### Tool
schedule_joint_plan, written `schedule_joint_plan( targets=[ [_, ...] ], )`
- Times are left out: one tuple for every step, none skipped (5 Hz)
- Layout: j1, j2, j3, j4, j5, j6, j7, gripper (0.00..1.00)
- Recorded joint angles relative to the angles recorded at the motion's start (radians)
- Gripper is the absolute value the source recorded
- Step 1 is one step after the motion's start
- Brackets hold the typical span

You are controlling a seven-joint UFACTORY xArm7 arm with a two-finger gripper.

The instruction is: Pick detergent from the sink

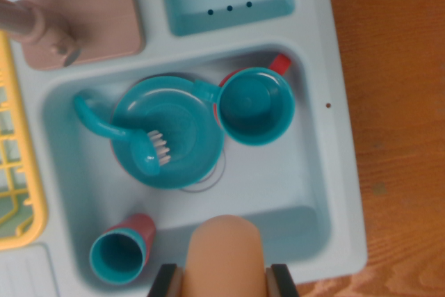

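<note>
While jaws grip detergent (227, 252), sink (309, 172) sits below

No writing, label, brand, number or sign can be read anywhere in the wrist view. The pale blue sink (327, 172) is plain plastic, and the teal cup (256, 106), the teal plate (167, 133) and the small brush (154, 151) lying on it carry no print. The peach-coloured detergent bottle (227, 252) at the bottom edge shows a bare, unmarked surface. The wooden worktop (396, 102) shows only grain.
</note>
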Motion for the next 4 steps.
schedule_joint_plan(
  targets=[
    [0.0003, -0.01, 0.0, 0.026, -0.0019, 0.036, 0.002, 1.0],
    [0.0003, -0.01, 0.0, 0.026, -0.0019, 0.036, 0.002, 1.0],
    [0.0006, -0.019, 0.0, 0.05, -0.0035, 0.068, 0.003, 1.0],
    [0.0006, -0.019, 0.0, 0.05, -0.0035, 0.068, 0.003, 1.0]
  ],
)
